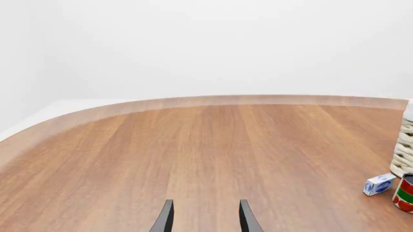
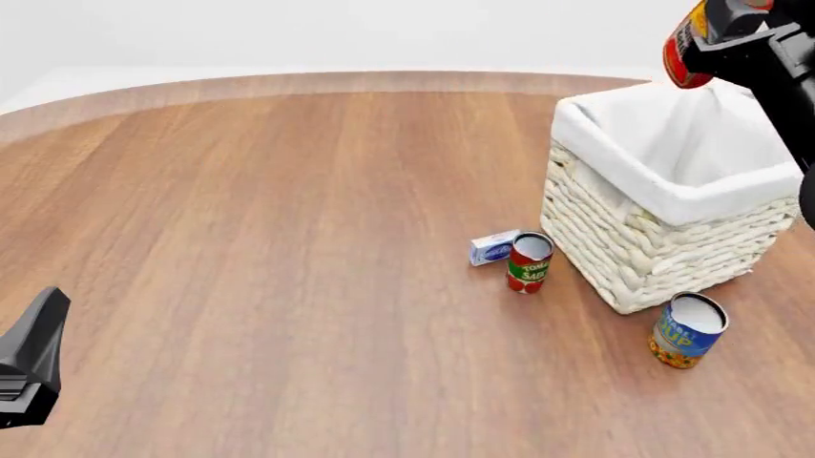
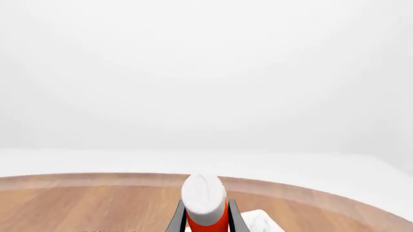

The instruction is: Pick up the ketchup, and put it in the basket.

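One arm mattered: right gripper (image 3: 206, 220) pinched the ketchup (image 2: 689, 48), tilted, held above the basket (image 2: 713, 196) far rim. Left gripper (image 1: 205, 217) sat spread, well apart.

Wood table (image 2: 281, 239): basket (image 2: 662, 239), tomato can (image 2: 529, 262), sm. box (image 2: 493, 247), 2nd can (image 2: 688, 330).

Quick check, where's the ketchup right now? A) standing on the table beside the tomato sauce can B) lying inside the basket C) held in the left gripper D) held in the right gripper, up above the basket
D: the front view shows the ketchup clamped in the right gripper in the air over the far rim of the basket; the right wrist view shows its white cap between the fingers, and the left gripper is open with nothing between its fingers.
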`<state>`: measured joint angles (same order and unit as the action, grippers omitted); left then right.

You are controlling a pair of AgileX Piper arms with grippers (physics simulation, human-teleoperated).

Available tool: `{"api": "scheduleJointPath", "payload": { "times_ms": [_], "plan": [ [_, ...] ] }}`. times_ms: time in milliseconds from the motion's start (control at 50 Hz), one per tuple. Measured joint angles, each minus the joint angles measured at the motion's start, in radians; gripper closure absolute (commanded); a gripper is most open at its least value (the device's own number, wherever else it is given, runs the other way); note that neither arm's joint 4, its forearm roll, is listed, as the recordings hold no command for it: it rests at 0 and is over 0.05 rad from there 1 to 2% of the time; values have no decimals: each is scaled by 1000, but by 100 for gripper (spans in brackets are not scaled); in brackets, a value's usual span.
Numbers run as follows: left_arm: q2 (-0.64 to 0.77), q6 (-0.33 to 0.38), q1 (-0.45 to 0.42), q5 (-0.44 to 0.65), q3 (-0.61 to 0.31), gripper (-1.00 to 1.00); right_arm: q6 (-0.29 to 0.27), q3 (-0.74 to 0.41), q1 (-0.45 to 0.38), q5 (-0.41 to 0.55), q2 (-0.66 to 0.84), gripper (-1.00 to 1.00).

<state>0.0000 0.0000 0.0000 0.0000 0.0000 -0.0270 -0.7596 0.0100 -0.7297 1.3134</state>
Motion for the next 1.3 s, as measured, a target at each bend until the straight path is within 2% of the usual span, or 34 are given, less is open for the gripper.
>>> {"api": "scheduleJointPath", "payload": {
  "times_ms": [500,1300],
  "plan": [
    [0,0,0,0,0,-100,40,53,95,50,-35,100],
    [0,0,0,0,0,-100,40,23,55,63,82,100]
  ]
}}
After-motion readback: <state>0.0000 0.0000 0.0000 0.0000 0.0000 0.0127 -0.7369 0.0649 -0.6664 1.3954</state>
